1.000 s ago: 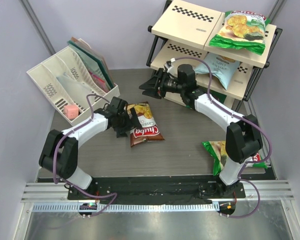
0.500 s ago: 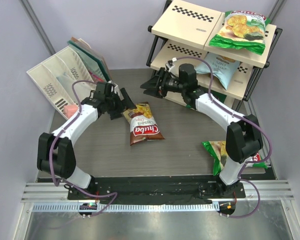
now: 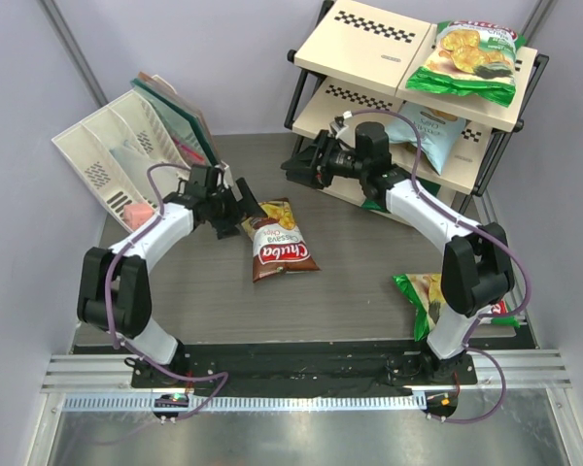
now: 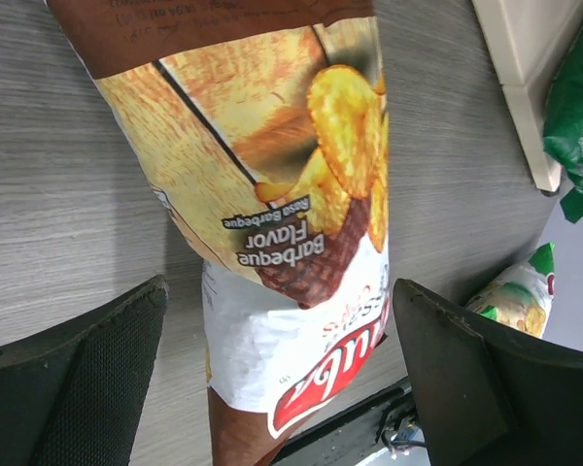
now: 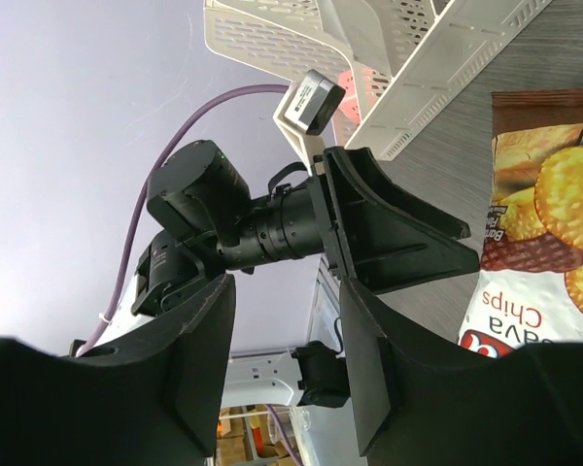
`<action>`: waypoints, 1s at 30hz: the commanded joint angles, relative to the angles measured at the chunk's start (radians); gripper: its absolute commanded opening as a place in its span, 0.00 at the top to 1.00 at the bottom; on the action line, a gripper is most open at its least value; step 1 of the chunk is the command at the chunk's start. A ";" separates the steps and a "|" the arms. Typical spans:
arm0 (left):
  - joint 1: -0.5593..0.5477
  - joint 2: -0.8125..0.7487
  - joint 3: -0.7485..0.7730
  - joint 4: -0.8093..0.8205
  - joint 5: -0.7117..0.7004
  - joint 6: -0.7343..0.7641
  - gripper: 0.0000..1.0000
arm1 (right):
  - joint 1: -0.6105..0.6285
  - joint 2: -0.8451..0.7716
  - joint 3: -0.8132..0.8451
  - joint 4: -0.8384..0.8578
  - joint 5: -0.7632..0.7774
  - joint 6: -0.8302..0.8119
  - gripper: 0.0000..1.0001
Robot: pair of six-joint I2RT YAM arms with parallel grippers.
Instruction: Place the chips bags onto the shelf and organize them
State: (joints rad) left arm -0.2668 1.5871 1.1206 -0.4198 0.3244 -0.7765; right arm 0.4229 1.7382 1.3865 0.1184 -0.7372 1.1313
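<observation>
Left gripper [image 3: 241, 209]: yours is wide open, one finger on either side of the brown bag [image 3: 277, 248].
Right gripper [image 5: 287, 388]: open, empty, beside the shelf [image 3: 369, 44].
Brown bag: flat at mid-table [image 3: 360, 272].
Top board: green bag [image 3: 466, 58].
Middle board: blue bag [image 3: 429, 131].
Table's right edge: second green bag [image 3: 420, 291].

My right arm [image 3: 423, 218] is covering the front of the shelf's [image 3: 369, 44] lower boards and much of the green bag [image 3: 415, 296] lying well in front of the shelf. The shelf's top board is hiding part of the light blue bag [image 3: 437, 136]. The brown bag [image 4: 272, 194], left of the shelf, is running off the frame edges in both wrist views.
</observation>
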 commanded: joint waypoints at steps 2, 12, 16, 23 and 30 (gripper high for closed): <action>0.000 0.042 -0.044 0.062 0.035 -0.001 0.04 | -0.003 -0.068 -0.009 -0.002 -0.025 -0.024 0.48; -0.012 0.088 -0.074 0.148 0.077 0.000 0.04 | -0.007 -0.069 -0.030 -0.005 -0.025 -0.031 0.48; -0.020 0.108 -0.091 0.186 0.108 -0.013 0.05 | -0.006 -0.069 -0.029 -0.005 -0.021 -0.033 0.48; -0.045 0.129 -0.131 0.239 0.150 -0.036 0.08 | -0.007 -0.071 -0.041 -0.003 -0.014 -0.033 0.47; -0.043 0.102 -0.199 0.256 0.150 -0.053 0.18 | -0.006 -0.072 -0.046 0.000 -0.007 -0.031 0.48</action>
State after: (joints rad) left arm -0.3058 1.7084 0.9581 -0.1833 0.4610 -0.8268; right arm 0.4213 1.7256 1.3422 0.0944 -0.7441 1.1088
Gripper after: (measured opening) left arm 0.850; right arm 0.526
